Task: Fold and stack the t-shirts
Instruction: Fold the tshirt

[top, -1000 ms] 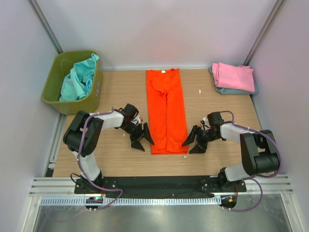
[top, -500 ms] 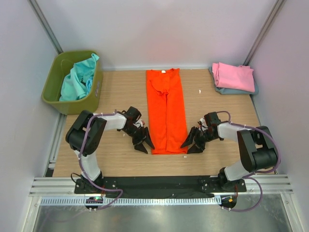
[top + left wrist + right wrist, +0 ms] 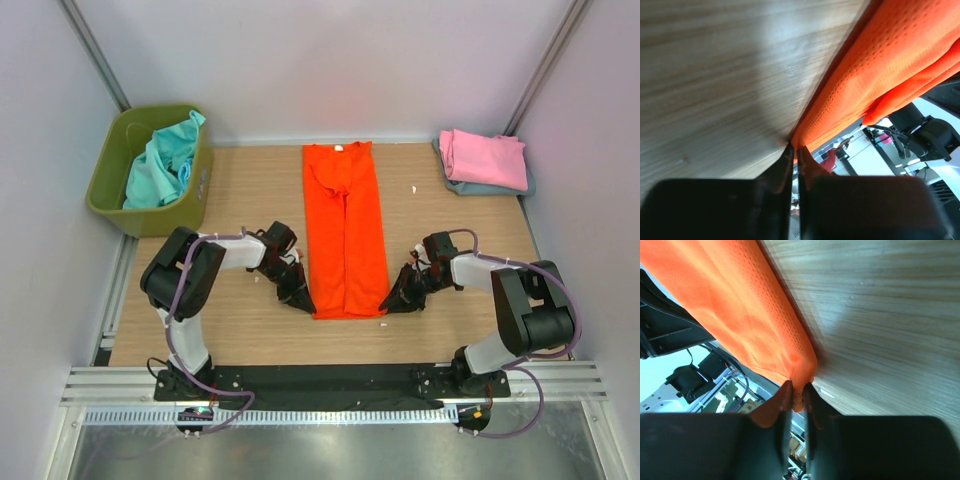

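Note:
The bright orange t-shirt (image 3: 345, 230) lies as a long narrow strip down the middle of the wooden table. My left gripper (image 3: 300, 298) is at its near left corner, jaws shut with the hem pinched at their tips (image 3: 794, 150); the orange cloth (image 3: 890, 65) runs away from them. At the near right corner my right gripper (image 3: 393, 299) is shut on a fold of the orange cloth (image 3: 740, 305), which bulges between the jaws (image 3: 798, 392). A pink t-shirt (image 3: 483, 158) lies folded on a grey-blue one (image 3: 458, 186) at the back right.
An olive-green bin (image 3: 105, 185) at the back left holds teal t-shirts (image 3: 160, 165). A small white scrap (image 3: 414, 188) lies on the table right of the orange strip. Grey walls enclose the table (image 3: 250, 190) on three sides.
Both grippers slid inward to the orange t-shirt's near corners and closed from open onto the cloth. The t-shirt itself has barely moved.

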